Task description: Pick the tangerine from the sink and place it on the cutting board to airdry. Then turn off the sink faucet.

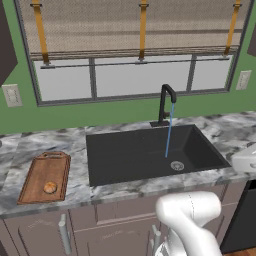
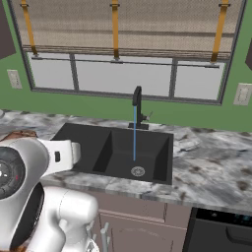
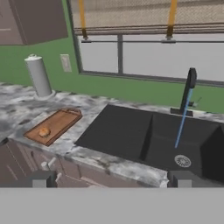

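Tangerine (image 1: 50, 187) sits on the cutting board (image 1: 37, 182); water runs from the faucet (image 1: 165, 105). Your gripper (image 3: 111, 179) is wide open, empty, well back. Overshoot the small handle and it stays on.

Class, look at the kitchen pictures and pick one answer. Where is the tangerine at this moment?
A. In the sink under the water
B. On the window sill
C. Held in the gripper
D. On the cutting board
D: the tangerine lies on the cutting board left of the sink, while the faucet runs water into a basin with nothing but its drain.
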